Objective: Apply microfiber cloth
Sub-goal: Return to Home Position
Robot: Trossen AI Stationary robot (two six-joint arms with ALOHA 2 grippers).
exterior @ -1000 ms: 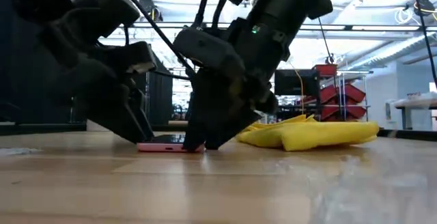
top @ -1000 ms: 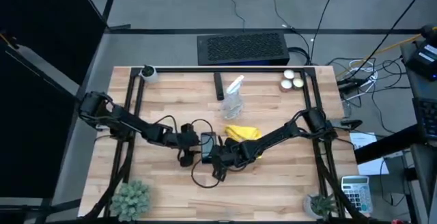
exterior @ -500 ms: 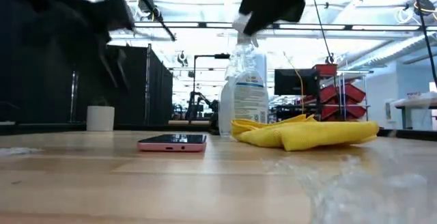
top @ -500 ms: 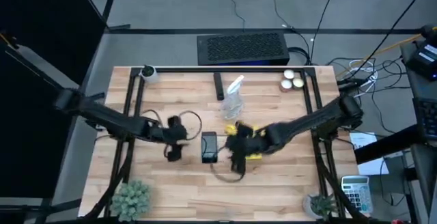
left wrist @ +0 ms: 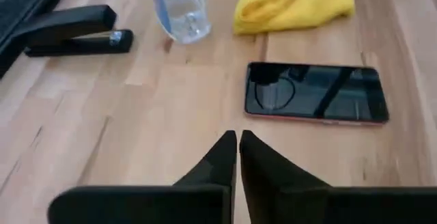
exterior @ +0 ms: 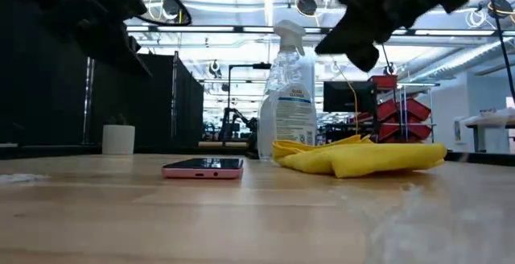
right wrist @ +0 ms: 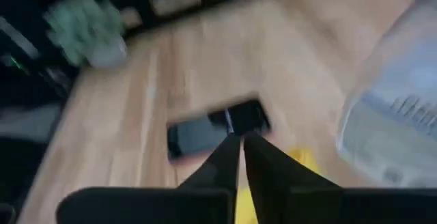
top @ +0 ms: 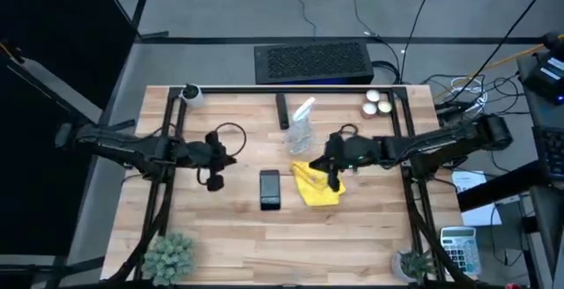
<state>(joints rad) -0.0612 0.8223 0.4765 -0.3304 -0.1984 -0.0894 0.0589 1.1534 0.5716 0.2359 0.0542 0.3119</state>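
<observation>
The left gripper (top: 212, 180) and right gripper (top: 334, 180) are clenched empty; the right, mid-frame over the cloth (top: 314, 192), might clip the spray bottle (top: 301, 129) if it retreats low.

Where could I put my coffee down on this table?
Best is the bare front strip between the two potted plants, nearer than the phone. Also the back, between white cup and black stapler. The middle is crowded: phone, microfiber cloth, spray bottle, with left gripper and right gripper hovering close.
</observation>
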